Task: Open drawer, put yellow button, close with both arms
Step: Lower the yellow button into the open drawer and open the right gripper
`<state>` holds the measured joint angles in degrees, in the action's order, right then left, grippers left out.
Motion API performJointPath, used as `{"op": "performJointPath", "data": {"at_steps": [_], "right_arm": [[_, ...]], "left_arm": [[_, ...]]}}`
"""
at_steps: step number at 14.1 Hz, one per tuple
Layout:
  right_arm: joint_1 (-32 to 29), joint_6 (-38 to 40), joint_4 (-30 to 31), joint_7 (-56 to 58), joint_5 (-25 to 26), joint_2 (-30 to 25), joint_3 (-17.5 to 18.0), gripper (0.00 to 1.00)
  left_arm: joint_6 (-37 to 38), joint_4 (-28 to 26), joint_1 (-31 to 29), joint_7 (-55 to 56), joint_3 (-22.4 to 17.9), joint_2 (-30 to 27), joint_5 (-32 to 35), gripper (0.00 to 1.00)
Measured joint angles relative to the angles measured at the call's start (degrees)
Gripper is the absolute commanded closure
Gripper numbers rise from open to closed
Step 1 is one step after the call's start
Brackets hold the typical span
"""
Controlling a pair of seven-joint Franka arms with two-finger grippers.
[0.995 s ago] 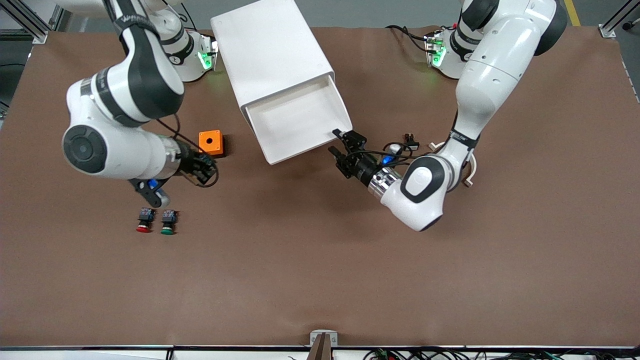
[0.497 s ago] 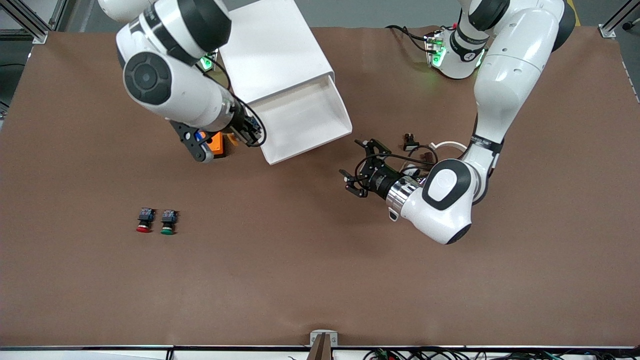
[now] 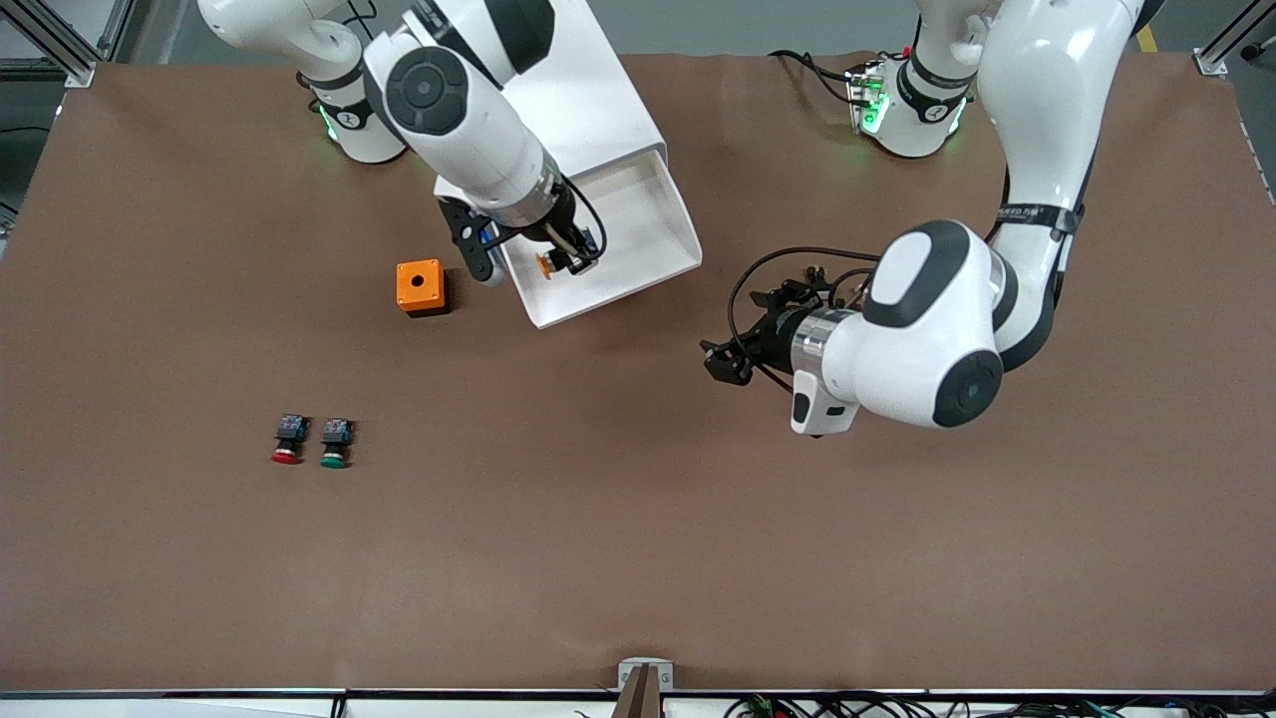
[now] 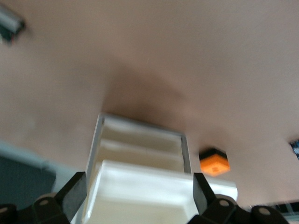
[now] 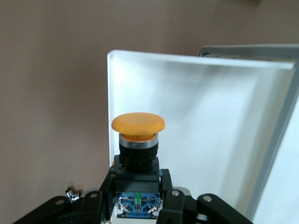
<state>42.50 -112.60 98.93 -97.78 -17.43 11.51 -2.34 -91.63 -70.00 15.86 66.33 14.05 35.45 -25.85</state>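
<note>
The yellow button (image 3: 547, 263) has an orange-yellow mushroom cap (image 5: 138, 123) on a black and blue body. My right gripper (image 3: 563, 261) is shut on that body (image 5: 137, 164) and holds it over the open drawer (image 3: 618, 297). The drawer is a shallow white tray pulled out of the white cabinet (image 3: 543, 90), and its inside (image 5: 201, 116) lies below the cap. My left gripper (image 3: 743, 331) stands open over the table, off the drawer's corner toward the left arm's end. In the left wrist view its fingers (image 4: 74, 193) stand wide apart, with the drawer (image 4: 140, 144) ahead of them.
An orange box (image 3: 420, 287) with a round hole stands beside the drawer toward the right arm's end and also shows as the orange box (image 4: 214, 163). A red-capped button (image 3: 287, 439) and a green-capped button (image 3: 335, 442) lie together nearer the front camera.
My right arm has carried the yellow button from beside the orange box to over the open drawer. My left gripper has opened wide and drawn back from the drawer's corner.
</note>
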Motion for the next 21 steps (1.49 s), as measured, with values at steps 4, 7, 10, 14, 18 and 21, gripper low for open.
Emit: {"op": "performJointPath", "data": {"at_steps": [4,7,10,14,18,21], "right_arm": [[2.0,-5.3,4.0,-2.7,1.6,0.0,-0.1,1.0],[3.4,-8.2,5.2,-5.9,3.7,0.5,-0.1,1.0],[3.8,-8.9,5.3,-6.9,4.0,1.2,-0.1,1.0],[3.8,-10.5,5.4,-7.7,4.0,2.2,-0.2,0.28],[3.8,-10.7,4.7,-7.9,4.0,2.3,-0.7,0.0],[2.4,-8.7,1.8,-7.9,4.2,2.2,-1.5,0.0]], "left_arm": [[-7.5,-0.7,4.2,-1.3,0.0,-0.2,11.4,0.0],[-10.7,-1.2,5.5,-1.4,0.0,-0.2,16.1,0.0],[-12.9,-2.0,6.0,-2.0,0.1,0.0,20.2,0.0],[-13.2,-2.5,8.2,-2.1,0.1,0.2,24.6,0.0],[-13.7,-2.5,9.6,-2.1,0.1,0.8,26.3,0.0],[-13.8,-2.8,10.1,-2.0,0.1,1.0,27.0,0.0]]}}
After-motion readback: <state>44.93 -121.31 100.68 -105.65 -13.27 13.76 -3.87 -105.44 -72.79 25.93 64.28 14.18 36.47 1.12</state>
